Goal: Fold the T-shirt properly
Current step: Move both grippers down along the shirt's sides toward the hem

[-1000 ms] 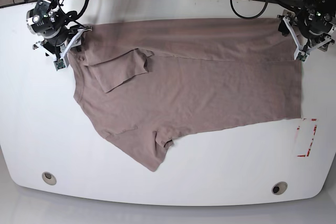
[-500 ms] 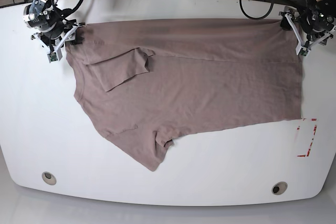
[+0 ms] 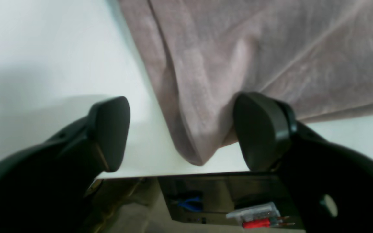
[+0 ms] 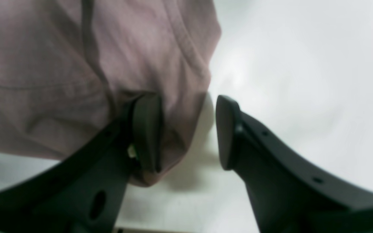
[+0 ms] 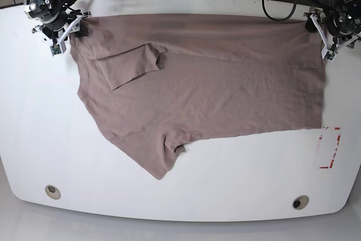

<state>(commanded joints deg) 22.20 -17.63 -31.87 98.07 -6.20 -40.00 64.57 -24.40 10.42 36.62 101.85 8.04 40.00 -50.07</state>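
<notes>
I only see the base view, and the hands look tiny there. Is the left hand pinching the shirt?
Observer: No. The left wrist view shows the left hand open, with the shirt corner lying loose between its fingers.
Operator: And the right one?
Observer: The right hand is open too. One finger sits over the cloth, the other over bare table.

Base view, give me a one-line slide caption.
Mauve T-shirt spread on the white table, left hand and right hand at its far corners.
</notes>
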